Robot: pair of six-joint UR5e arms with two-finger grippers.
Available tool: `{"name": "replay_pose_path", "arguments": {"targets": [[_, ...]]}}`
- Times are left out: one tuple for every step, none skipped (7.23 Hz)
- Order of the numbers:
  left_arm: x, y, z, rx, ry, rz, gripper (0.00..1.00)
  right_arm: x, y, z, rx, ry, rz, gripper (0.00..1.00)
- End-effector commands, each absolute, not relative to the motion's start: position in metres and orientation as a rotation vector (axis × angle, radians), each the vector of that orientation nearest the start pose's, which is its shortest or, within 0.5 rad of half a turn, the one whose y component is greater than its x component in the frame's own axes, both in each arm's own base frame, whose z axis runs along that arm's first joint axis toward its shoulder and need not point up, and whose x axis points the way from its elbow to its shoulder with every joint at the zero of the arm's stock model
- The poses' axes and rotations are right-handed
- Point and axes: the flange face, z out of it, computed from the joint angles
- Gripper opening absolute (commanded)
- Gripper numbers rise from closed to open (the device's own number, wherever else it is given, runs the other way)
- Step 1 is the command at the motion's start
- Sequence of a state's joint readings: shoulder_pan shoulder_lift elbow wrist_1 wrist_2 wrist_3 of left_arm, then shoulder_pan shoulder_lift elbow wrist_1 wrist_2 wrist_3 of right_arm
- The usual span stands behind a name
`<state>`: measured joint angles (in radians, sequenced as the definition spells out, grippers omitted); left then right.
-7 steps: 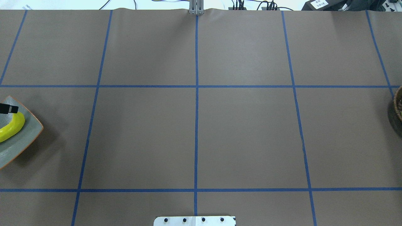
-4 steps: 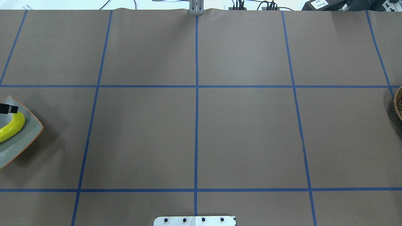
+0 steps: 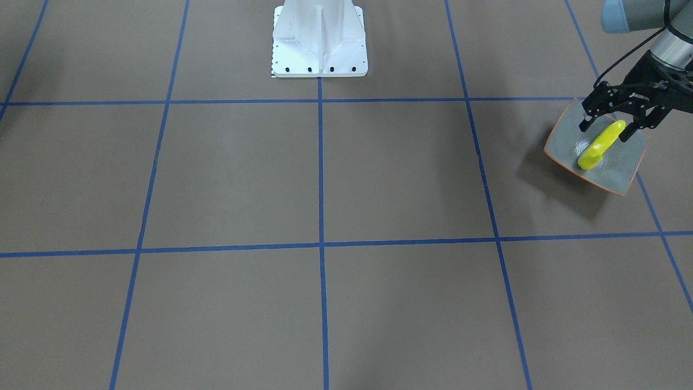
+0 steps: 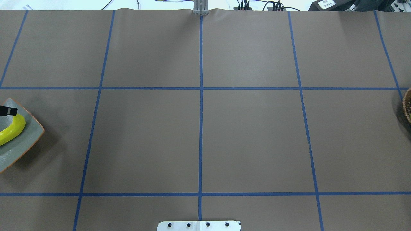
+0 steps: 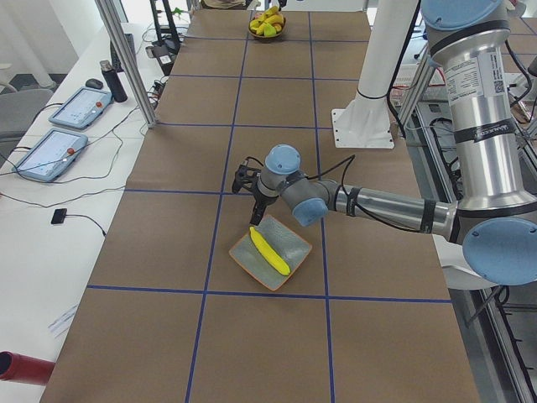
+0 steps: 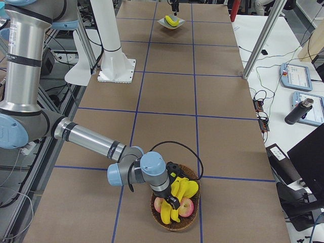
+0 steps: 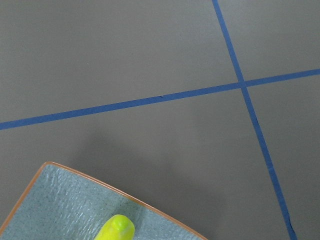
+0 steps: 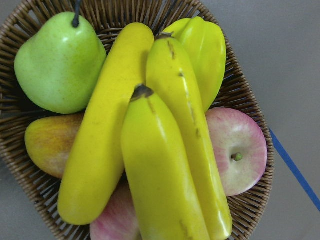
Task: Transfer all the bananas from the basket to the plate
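Firstly, at the table's point(image 3: 325, 179) left end: left gripper point(image 3: 603, 133) lowered over plate point(image 3: 617, 173), wrist tilted, fingers point(image 3: 586, 120) spread wide astride one banana point(image 3: 595, 149) lying in the dish, apparently without grip. Secondly, at opposite end: right gripper point(image 6: 169, 195) pointed down into basket point(image 6: 195, 212) upon remaining bananas point(image 8: 165, 150); fingers wide open, whether starting to close not discernible.

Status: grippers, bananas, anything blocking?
Left gripper open over plate, one banana lying in it. Right gripper at basket, wide open, whether starting to close unclear. Three bananas in basket. Nothing blocking.
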<state>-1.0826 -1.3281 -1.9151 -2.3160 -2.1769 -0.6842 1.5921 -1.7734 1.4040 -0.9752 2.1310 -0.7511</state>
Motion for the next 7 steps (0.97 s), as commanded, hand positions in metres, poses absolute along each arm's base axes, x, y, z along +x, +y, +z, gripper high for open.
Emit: {"name": "replay_pose_path", "arguments": {"targets": [[0.1269,-0.4025,0.5156,0.366,0.924,0.076,1.00,0.0900,-0.3936,0.7844,0.411,-0.429,-0.768,0.80],[0.1269,-0.4025,0.5156,0.366,0.924,0.076,1.00,0.0896,-0.3939,0.7856,0.406,-0.428,-0.766,0.80],[0.1269,-0.4025,0.5156,0.366,0.924,0.076,1.00,0.0896,-0.3933,0.7871,0.402,-0.429,-0.764,0.80],[0.1270,-0.4024,0.5156,0.365,0.925,0.077,1.00,0.0878,-0.3936,0.7889,0.396,-0.433,-0.763,0.80],[0.1272,-0.4029,0.5157,0.365,0.925,0.077,1.00,0.0867,-0.3951,0.7894,0.393,-0.433,-0.764,0.79],[0.1272,-0.4029,0.5157,0.365,0.925,0.077,1.00,0.0849,-0.3954,0.7896,0.386,-0.438,-0.749,0.77],[0.1279,-0.4028,0.5165,0.363,0.925,0.078,1.00,0.0836,-0.3953,0.7902,0.382,-0.442,-0.741,0.75]]}}
